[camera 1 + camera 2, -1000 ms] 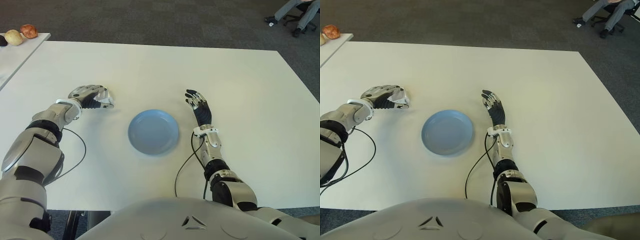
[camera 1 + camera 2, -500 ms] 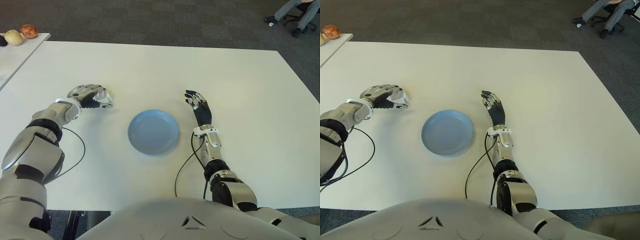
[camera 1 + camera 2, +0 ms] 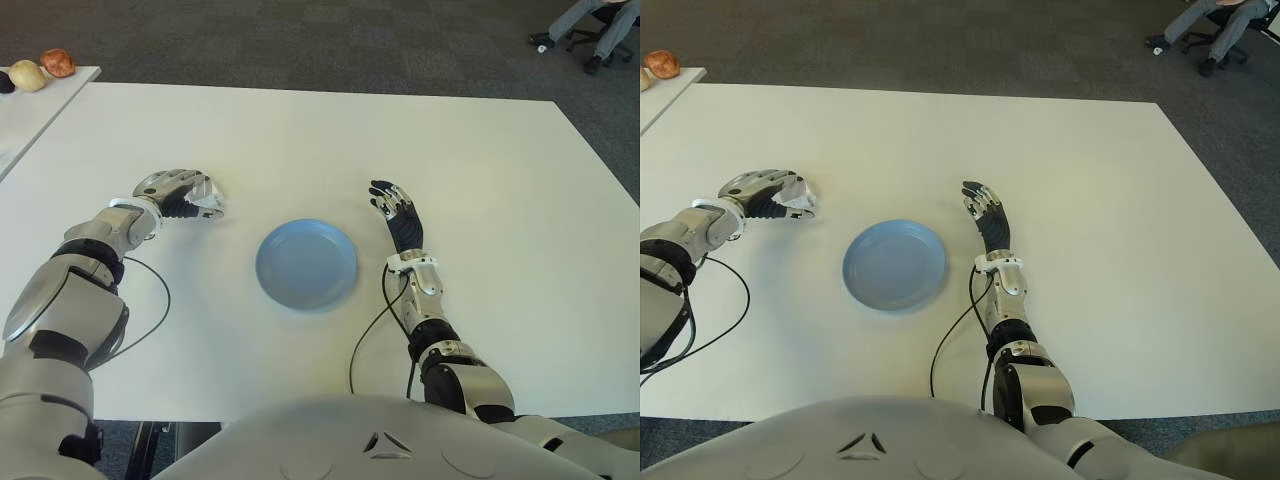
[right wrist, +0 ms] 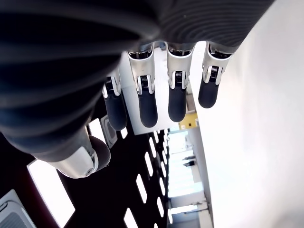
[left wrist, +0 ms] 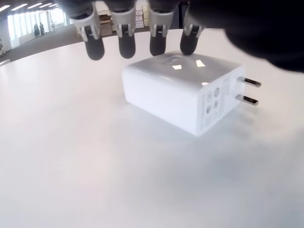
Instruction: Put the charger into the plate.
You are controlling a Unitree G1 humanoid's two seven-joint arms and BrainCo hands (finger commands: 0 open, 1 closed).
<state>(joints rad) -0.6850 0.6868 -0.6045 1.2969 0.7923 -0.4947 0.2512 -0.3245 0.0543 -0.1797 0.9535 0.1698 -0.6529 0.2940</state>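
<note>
Over charger [image 5: 183, 95], left hand [image 3: 180, 193] arched, fingers [image 5: 126, 40] curled down past its far side, tips near or touching casing top, not clamped around it. Charger white, lies flat on white tabletop [image 3: 480, 150], two prongs sticking out sideways, well left of blue plate [image 3: 306, 264]. Right of plate, right hand [image 3: 399, 212] shows palm sideways, fingers [image 4: 176, 95] extended and slightly apart, holding nothing.

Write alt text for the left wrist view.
A white charger lies flat on the white table, its two metal prongs sticking out sideways. Four dark-tipped fingers of the left hand hang just above its far edge, not closed on it.
</note>
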